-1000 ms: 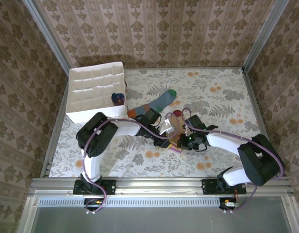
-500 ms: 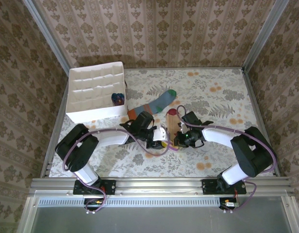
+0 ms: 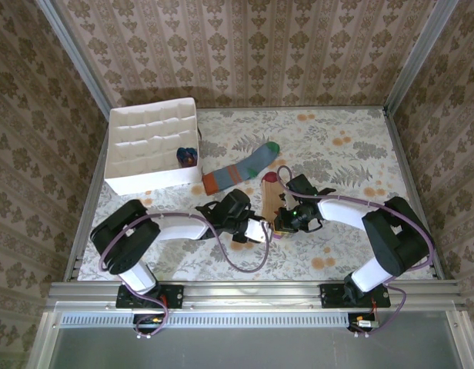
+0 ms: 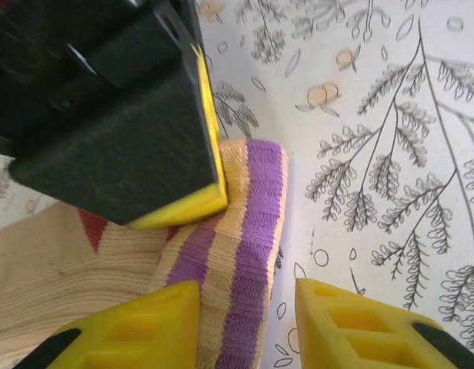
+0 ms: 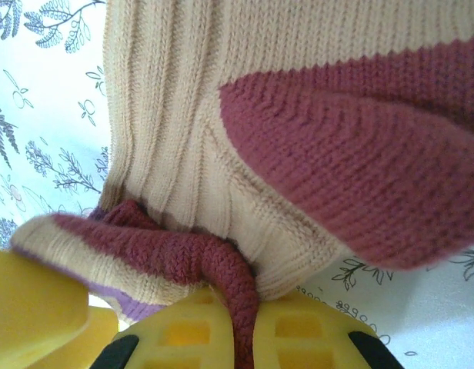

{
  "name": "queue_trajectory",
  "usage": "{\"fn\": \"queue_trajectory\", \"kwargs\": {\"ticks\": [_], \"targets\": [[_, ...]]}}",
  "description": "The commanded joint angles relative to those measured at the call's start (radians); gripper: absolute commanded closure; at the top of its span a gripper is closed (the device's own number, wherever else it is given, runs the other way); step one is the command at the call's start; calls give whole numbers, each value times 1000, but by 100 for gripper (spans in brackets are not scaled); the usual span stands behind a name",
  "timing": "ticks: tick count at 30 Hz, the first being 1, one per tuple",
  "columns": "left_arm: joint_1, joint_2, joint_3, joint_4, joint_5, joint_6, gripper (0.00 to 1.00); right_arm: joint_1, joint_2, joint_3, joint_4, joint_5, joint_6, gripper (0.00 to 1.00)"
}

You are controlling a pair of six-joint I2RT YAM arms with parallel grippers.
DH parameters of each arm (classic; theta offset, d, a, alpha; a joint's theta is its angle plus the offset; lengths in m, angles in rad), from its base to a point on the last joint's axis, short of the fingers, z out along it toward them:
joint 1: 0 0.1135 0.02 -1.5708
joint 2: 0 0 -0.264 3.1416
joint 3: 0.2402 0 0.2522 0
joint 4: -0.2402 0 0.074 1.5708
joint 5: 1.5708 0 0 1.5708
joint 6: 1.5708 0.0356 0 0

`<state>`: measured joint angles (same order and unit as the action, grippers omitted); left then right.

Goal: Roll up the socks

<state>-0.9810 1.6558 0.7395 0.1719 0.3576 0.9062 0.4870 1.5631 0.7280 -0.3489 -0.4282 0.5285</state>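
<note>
Two tools on peach knit sock w/ maroon heel (image 5: 221,115): right tool (image 5: 237,338) clenched on bunched end as anchor; left tool (image 4: 245,323) released, astride striped cuff, prob. to roll.

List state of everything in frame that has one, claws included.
Peach knit sock with maroon patches and purple-striped cuff: stretched out, unrolled, cuff pinched.
Grey-blue sock with green toe and orange cuff: flat, unrolled, untouched.
Dark balled-up sock: rolled, in a box compartment.
White partitioned box: upright, open-topped.
Left claw: open, straddling cuff edge.
Right claw: shut on peach sock.
</note>
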Motion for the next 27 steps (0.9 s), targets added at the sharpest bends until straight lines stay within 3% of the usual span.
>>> {"fn": "queue_trajectory", "kwargs": {"ticks": [1, 7, 10, 12, 16, 22, 27], "targets": [[-12, 50, 41, -29, -40, 71, 70, 3, 77, -47, -148, 89, -37, 97], [-28, 133, 90, -95, -114, 68, 71, 2, 88, -33, -161, 17, -86, 97], [-31, 156, 158, -250, -99, 46, 89, -3, 53, -37, -153, 2, -85, 94], [-29, 160, 184, -321, -70, 18, 96, -16, 4, -50, -134, 2, -67, 85], [-5, 172, 235, -428, 52, -87, 100, -48, -135, -91, -77, 19, -11, 71], [56, 233, 336, -568, 238, -268, 100, -59, -348, -161, 16, 72, 36, 72], [107, 305, 435, -679, 372, -353, 100, -41, -420, -232, 162, 49, 59, 74]]}}
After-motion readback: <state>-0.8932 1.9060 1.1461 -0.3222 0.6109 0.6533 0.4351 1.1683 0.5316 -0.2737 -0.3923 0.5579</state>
